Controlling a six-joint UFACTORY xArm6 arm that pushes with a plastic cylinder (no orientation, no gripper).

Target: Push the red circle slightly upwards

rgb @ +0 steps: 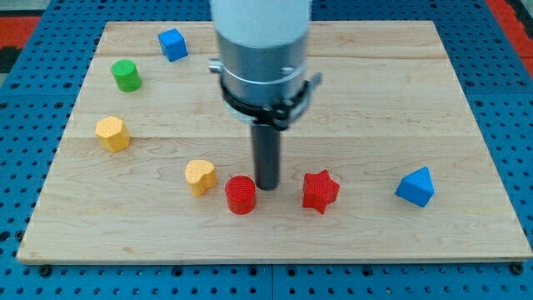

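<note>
The red circle (241, 195) sits near the view's bottom, left of centre, on the wooden board (375, 100). My tip (267, 187) rests on the board just to the right of the red circle and slightly above it, very close to or touching its upper right edge. A red star (320, 191) lies to the right of the tip, with a small gap. The tip stands between the red circle and the red star.
A yellow heart (200, 177) lies just left of the red circle. A yellow pentagon-like block (112, 133) is at the left, a green cylinder (127, 75) and a blue cube (172, 44) at the top left, a blue triangle (415, 187) at the right.
</note>
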